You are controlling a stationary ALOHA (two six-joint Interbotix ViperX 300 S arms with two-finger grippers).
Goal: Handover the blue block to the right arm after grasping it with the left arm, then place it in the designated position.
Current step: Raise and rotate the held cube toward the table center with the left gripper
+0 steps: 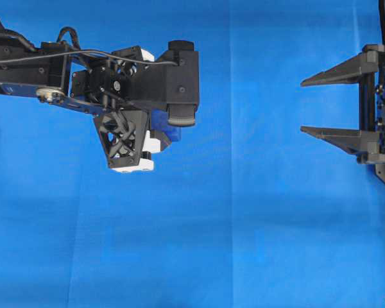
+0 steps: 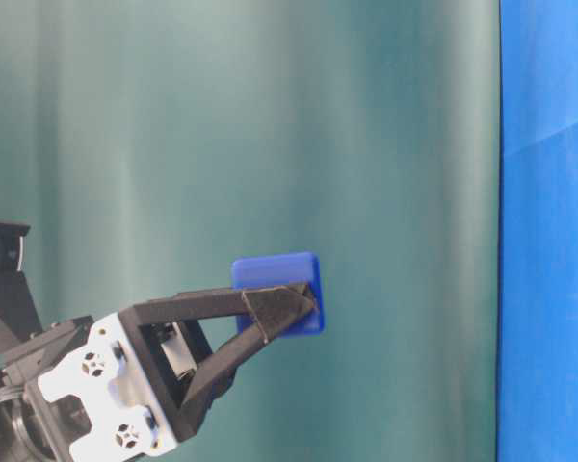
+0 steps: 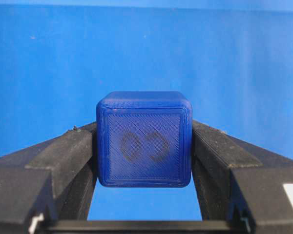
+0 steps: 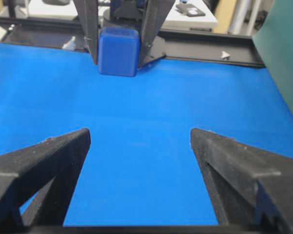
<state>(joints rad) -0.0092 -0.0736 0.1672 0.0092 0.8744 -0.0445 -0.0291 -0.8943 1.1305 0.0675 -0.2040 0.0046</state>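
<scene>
**Block held up, receiver waiting wide**

The left tool (image 3: 144, 161) is pinching the blue block (image 3: 144, 145) between its two fingertips, one finger on each side face, with the embossed face turned toward the wrist camera. From table level the block sits right at the very ends of the fingers, lifted clear of the blue cloth on the counter (image 1: 244, 244). Across the cloth, well apart from it, the right tool (image 1: 305, 106) has its fingers spread wide and pointing toward the left arm; nothing is between them.

From where I stand, the weak spot looks like that tip-only grip. The fingertips reach across most of the block, yet a nudge from the incoming fingers could twist it or pop it loose. The right fingers also need to close on the free faces, not the ones the left fingers already cover; if they arrive in the same plane, the two tools would clash. And if the left lets go before the right has really clamped, the block drops to the cloth.
</scene>
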